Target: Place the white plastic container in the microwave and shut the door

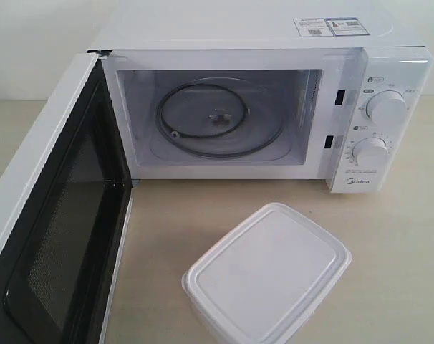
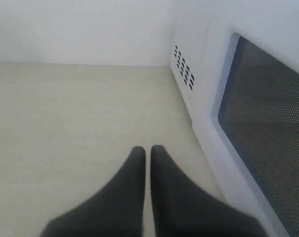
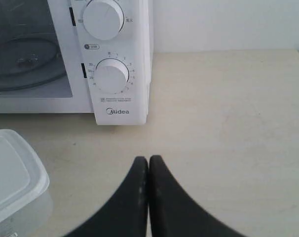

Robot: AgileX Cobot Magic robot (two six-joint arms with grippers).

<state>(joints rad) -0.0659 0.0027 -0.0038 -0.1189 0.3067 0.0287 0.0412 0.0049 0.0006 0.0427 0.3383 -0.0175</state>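
The white plastic container (image 1: pixel 267 276) stands lidded on the table in front of the microwave (image 1: pixel 260 107), whose cavity shows a glass turntable (image 1: pixel 217 118). The door (image 1: pixel 52 215) hangs wide open to the left, its black perforated inner face towards the camera. Neither gripper appears in the exterior view. My left gripper (image 2: pixel 148 150) is shut and empty above the table, beside the door's outer window (image 2: pixel 268 128). My right gripper (image 3: pixel 148 160) is shut and empty, in front of the dials (image 3: pixel 111 75); the container (image 3: pixel 14 177) lies off to one side of it.
The beige table (image 1: pixel 403 229) runs past the microwave's right side. A pale wall (image 2: pixel 80 29) stands behind the table. Vent holes (image 2: pixel 184 74) dot the microwave's side next to the open door.
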